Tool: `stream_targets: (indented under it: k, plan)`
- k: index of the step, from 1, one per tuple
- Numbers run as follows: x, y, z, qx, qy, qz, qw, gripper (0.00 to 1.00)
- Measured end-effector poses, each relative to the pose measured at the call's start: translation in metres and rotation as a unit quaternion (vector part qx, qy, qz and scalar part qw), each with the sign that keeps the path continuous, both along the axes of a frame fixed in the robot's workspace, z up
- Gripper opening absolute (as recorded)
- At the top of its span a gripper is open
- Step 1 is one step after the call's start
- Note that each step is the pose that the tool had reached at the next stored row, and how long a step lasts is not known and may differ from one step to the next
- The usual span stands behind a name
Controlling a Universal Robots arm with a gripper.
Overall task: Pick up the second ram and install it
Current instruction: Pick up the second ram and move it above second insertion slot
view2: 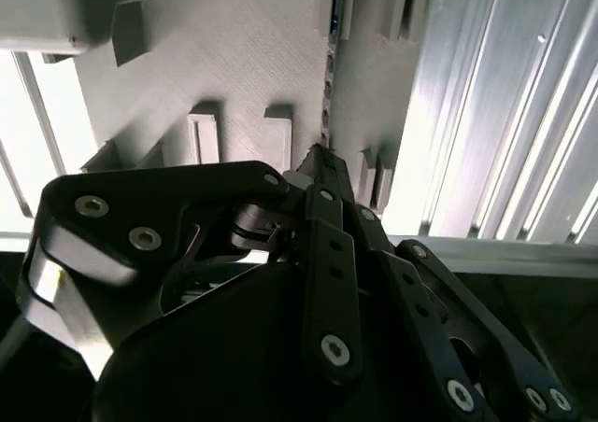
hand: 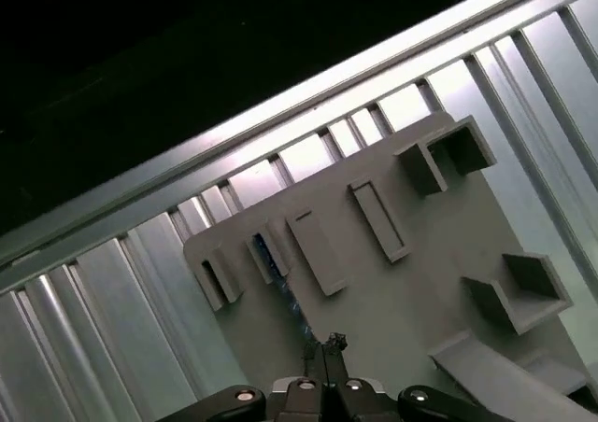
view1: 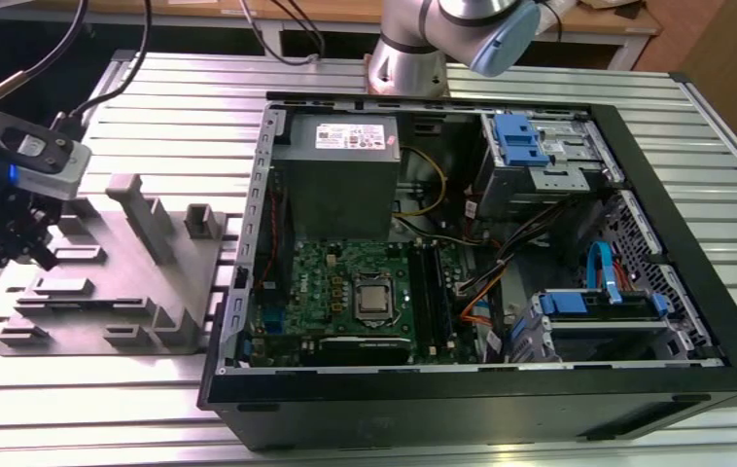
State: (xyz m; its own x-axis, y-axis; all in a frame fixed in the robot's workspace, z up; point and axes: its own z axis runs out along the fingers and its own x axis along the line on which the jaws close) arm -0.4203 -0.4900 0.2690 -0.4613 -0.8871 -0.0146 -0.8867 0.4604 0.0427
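Holding: the gripper (hand: 327, 343) has its jaws drawn narrow, nearly together. I judge they are pinched on the thin upper edge of the second ram (hand: 271, 259), though the linkage half hides the contact itself.
Gripper place: at 9 o'clock in the exterior view, low over the grey fixture (view1: 122, 292).
Second ram: it stands on its edge in a slot of the grey fixture and is not lifted out. In both wrist views it runs out from the gripper's tip across the fixture.
Table: a ribbed metal table (view1: 187, 107) carries the fixture.
Computer case: the computer case (view1: 719, 321) lies open at 3 o'clock from the fixture, just beside it.
Memory slots: the black memory slots (view1: 430, 292) sit on the green motherboard (view1: 342, 282), well apart from the gripper. I cannot tell if any slot is filled.
Risk, slip: the hold is on a very thin edge, so the stick may turn or slide between the jaws.
Risk, jam: a pull that is not straight could wedge the board in its slot and bend it.
Risk, fixture: if the slot holds tight, the fixture may rise or shift together with the stick.
Risk, far side: the cables (view1: 499, 253) hang at 3 o'clock of the slots, and a tilted stick could catch on them or on the case rim.
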Motion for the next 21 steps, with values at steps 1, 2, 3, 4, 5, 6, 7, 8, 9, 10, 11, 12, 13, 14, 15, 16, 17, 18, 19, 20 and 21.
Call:
stream_targets:
  k: [1,2,3,4,5,6,7,8,9,10,11,12,13,14,15,16,17,18,19,20,21]
  plan:
    - [0.0,0.0,-0.0007,0.0,0.0,0.009,1.0,0.07]
    - [0.0,0.0,-0.0014,0.0,0.0,0.018,0.9998,0.07]
    - [0.0,0.0,-0.0021,0.0,0.0,0.027,0.9996,0.07]
    - [0.0,0.0,-0.0028,0.0,0.0,0.036,0.9994,0.07]
    - [0.0,0.0,-0.0035,0.0,0.0,0.046,0.999,0.07]
    - [0.0,0.0,-0.0041,0.0,0.0,0.055,0.9985,0.07]
    - [0.0,0.0,-0.0048,0.0,0.0,0.064,0.998,0.07]
    - [0.0,0.0,-0.0054,0.0,0.0,0.073,0.9974,0.07]
    - [0.0,0.0,-0.006,0.0,0.0,0.082,0.9967,0.07]
    - [0.0,0.0,-0.0066,0.0,0.0,0.091,0.9959,0.07]
    - [0.0,0.0,-0.0072,0.0,0.0,0.1,0.995,0.07]
    - [0.0,0.0,-0.0078,0.0,0.0001,0.108,0.9941,0.07]
    - [0.0,0.0,-0.0085,0.0,0.0,0.118,0.993,0.07]
    - [0.0,0.0,-0.0091,0.0,0.0,0.127,0.9919,0.07]
    - [0.0,0.0,-0.01,0.0,0.0,0.136,0.9907,0.07]
    - [0.0,0.0,-0.0109,0.0,0.0,0.145,0.9895,0.07]
    - [0.0,0.0,-0.0118,0.0,0.0,0.154,0.9881,0.07]
    - [0.0,0.0,-0.0126,0.0,0.0,0.162,0.9867,0.07]
    - [0.0,0.0,-0.0134,0.0,0.0,0.171,0.9853,0.07]
    - [0.0,0.0,-0.014,0.0,0.0,0.178,0.984,0.07]
    - [0.0,0.0,-0.0147,0.0,-0.0001,0.186,0.9826,0.07]
